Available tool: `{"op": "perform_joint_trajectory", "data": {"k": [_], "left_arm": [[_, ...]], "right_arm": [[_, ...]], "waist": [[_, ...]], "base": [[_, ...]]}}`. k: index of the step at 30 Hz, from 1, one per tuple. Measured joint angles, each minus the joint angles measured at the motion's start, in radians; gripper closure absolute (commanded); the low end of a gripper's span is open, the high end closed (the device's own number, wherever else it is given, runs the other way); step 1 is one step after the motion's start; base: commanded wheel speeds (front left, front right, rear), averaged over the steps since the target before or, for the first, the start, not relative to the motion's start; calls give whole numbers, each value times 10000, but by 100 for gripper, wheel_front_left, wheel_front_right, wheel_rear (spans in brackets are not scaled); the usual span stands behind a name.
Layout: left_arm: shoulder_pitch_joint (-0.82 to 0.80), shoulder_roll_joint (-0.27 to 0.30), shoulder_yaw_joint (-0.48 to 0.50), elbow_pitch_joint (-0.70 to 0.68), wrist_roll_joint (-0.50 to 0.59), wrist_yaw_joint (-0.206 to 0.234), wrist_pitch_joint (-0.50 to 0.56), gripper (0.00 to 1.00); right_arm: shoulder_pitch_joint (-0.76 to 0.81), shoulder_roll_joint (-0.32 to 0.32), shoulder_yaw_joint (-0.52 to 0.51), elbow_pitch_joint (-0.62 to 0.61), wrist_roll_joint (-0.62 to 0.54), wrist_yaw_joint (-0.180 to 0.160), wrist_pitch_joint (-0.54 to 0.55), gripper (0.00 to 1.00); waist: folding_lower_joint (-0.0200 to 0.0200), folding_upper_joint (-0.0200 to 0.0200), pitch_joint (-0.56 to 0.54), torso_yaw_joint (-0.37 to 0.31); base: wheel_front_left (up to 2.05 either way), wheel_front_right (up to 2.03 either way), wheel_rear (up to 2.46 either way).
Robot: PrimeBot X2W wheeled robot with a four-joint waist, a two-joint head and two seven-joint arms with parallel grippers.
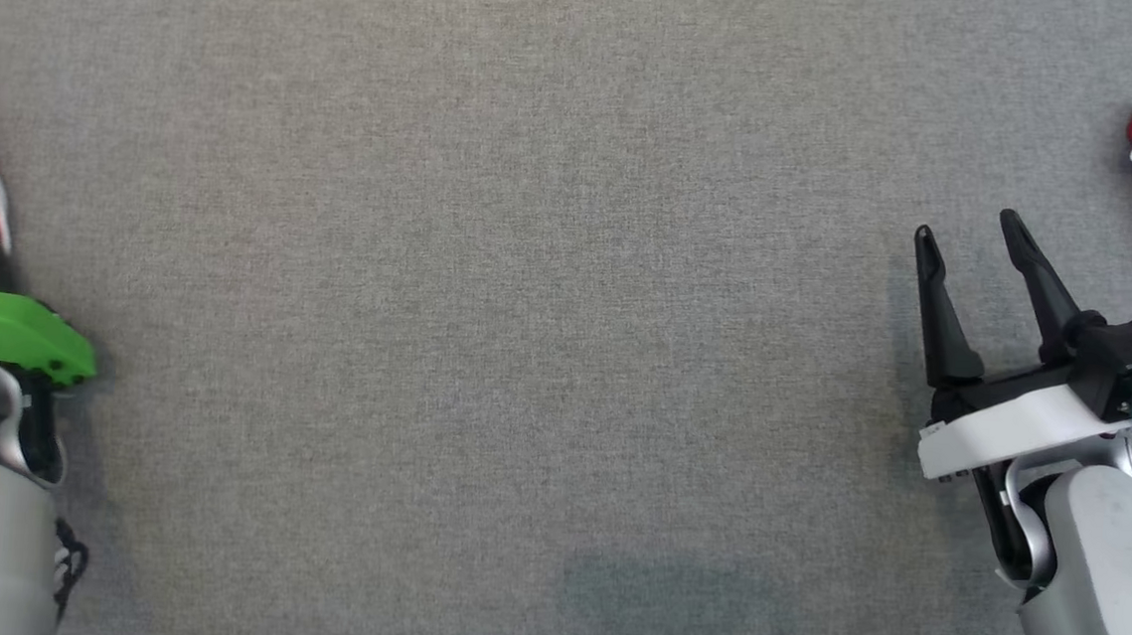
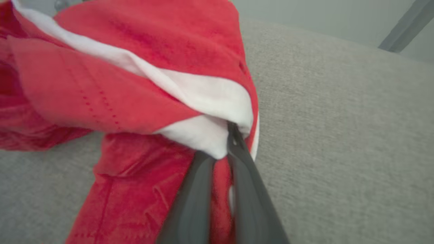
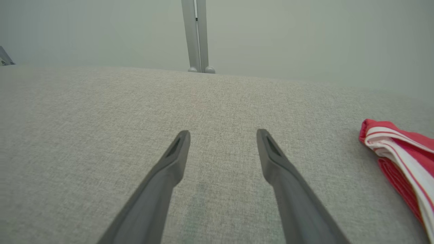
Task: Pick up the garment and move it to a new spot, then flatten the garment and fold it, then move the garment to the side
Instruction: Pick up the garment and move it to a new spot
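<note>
- My left end effector (image 2: 232, 135) is pinched shut on the white-trimmed garment (image 2: 135, 84); my right end effector (image 1: 968, 226) gapes wide, empty.
- Pickup step, I judge: next I lift and carry.

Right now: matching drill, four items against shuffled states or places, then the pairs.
1 left gripper
2 right gripper
3 striped garment
4 table

A grey cloth surface
B fingers apart, nothing between them
C fingers shut on a bunched red garment
D lying right of the right gripper

Pairs: 1-C, 2-B, 3-D, 4-A
</note>
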Motion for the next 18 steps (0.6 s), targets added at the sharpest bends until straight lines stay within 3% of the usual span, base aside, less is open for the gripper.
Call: {"op": "perform_joint_trajectory", "data": {"k": [8,13,18], "left_arm": [[961,-901,-779,-2385,1304,-282,12,100],[1428,-1783,-2341,-3440,1526,-320,13,100],[1895,-2301,-4029,-3919,894,-334,12,100]], "right_arm": [[5,729,290,318,104,0,0,0],[102,997,307,470,194,0,0,0],[338,1164,167,587,236,0,2,0]], "waist": [[-1,-1,-759,-214],[-1,-1,-1161,-574],[-1,0,-1483,-1003]], "base": [[0,0,0],[0,0,0],[0,0,0]]}}
